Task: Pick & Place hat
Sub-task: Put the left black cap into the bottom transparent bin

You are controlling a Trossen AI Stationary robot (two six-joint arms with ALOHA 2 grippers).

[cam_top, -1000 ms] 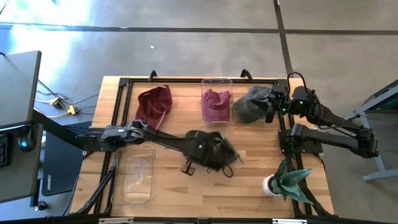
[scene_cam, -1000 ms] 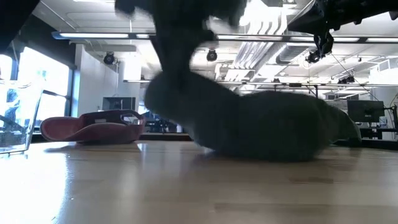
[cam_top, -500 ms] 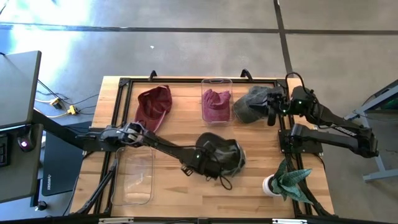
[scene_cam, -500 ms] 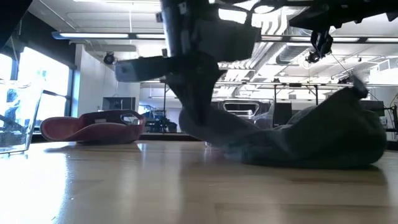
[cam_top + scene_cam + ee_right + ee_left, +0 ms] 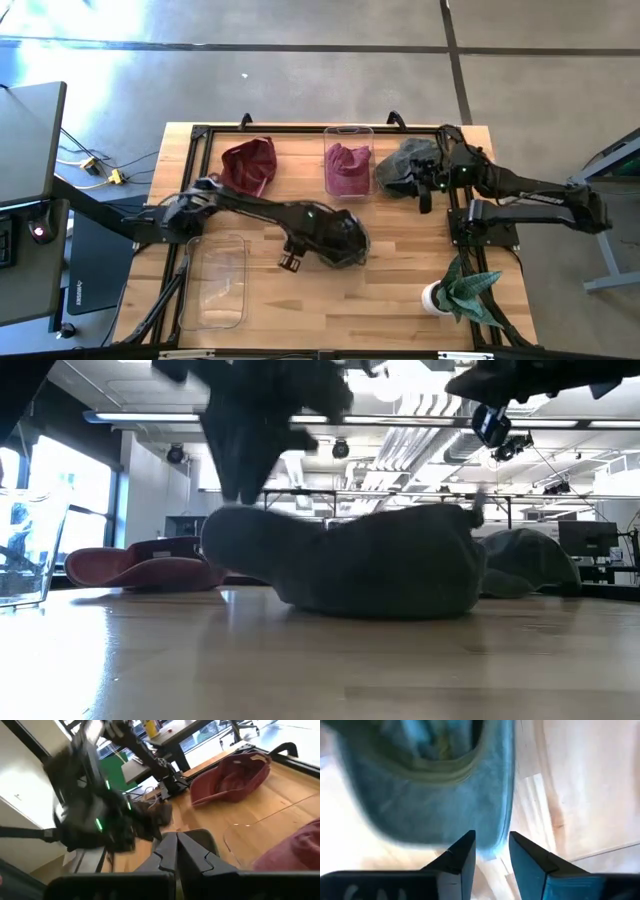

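Four hats show on the wooden table in the high view. A dark hat lies near the frame's centre, under the end of the left arm; in the low view it fills the middle as a grey mound resting on the wood. The left gripper stands just over this hat's edge in the left wrist view, its fingers a narrow gap apart with nothing pinched between them, the brim showing just past the tips. From above the left gripper is hard to tell from the dark cloth.

A maroon hat lies at the upper left of the table, upside down, and shows at the left of the low view as a red shape. A second maroon hat sits inside a clear bin at the top centre. A grey hat lies at the upper right, beside that bin.

The right gripper is in the air, well above the grey hat; its fingers are pressed together, and whether any cloth is caught between them cannot be told. An empty clear bin sits at the lower left, and a potted plant at the lower right.
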